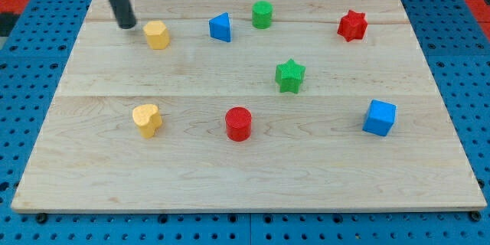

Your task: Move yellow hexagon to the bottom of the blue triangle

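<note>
Yellow hexagon sits just right of my tip, on pale wood.

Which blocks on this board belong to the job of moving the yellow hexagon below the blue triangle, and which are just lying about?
In the job: yellow hexagon, blue triangle, my tip just left of the hexagon.

Lying about: green cylinder, red star, green star, yellow heart, red cylinder, blue cube.
</note>
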